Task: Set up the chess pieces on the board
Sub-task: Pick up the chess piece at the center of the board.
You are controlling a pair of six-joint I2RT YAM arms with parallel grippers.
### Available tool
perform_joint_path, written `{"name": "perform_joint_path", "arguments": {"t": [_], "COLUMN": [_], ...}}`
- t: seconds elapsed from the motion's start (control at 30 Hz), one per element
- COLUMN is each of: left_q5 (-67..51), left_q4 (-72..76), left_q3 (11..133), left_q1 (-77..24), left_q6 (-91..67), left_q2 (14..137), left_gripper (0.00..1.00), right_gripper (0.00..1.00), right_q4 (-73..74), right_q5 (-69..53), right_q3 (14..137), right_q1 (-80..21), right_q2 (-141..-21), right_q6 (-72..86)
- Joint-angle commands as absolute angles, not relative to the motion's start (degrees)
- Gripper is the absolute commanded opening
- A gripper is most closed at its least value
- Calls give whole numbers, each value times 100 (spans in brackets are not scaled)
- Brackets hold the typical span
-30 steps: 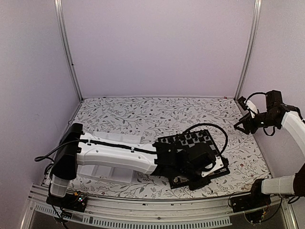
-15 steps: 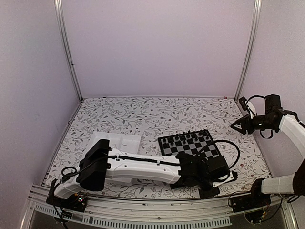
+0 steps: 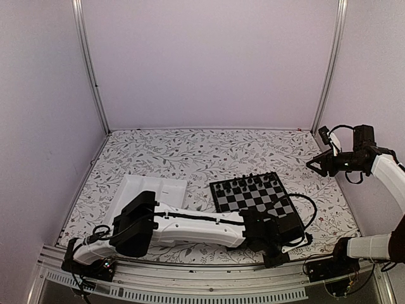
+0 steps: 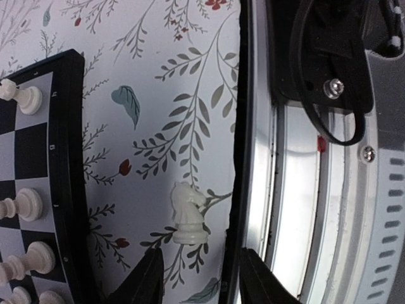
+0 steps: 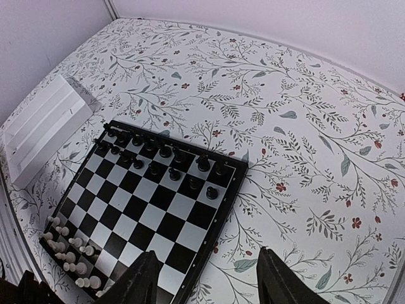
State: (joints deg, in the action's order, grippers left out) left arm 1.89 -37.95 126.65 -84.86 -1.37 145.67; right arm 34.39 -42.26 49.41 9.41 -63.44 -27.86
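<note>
Here my left gripper (image 4: 199,282) hangs open and empty just short of a small cream-white knight figurine (image 4: 188,214) on the floral cloth (image 4: 177,95), between the black-and-grey checked square board (image 4: 71,190) and the table's metal edge rail (image 4: 297,209). The knight's long axis runs straight away from my fingertips (image 4: 149,282), base nearest them. That arm stretches low along the near edge; my right gripper (image 5: 209,285), open and empty too, is raised high at the right.
</note>
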Motion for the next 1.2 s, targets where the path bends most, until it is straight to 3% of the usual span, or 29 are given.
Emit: {"name": "perform_joint_path", "arguments": {"t": [0.0,0.9,1.17], "left_q5": [167,103,44], "left_q4": [-3845,-3610,-3592], "left_q3": [12907,12964,12943], "left_q1": [-8446,-8312,-8290], "left_q6": [-198,-305,-306], "left_q2": [14745,14993,15022], "left_gripper": [43,33,23], "right_gripper": [56,56,56], "right_q4": [3327,3331,3340], "right_q5": [-4308,-4385,-4404], "right_q3": [4861,4823,4816], "right_q1": [948,945,949], "right_q2": [-6224,-6273,-6283], "right_q6": [-2733,-2725,-2724]}}
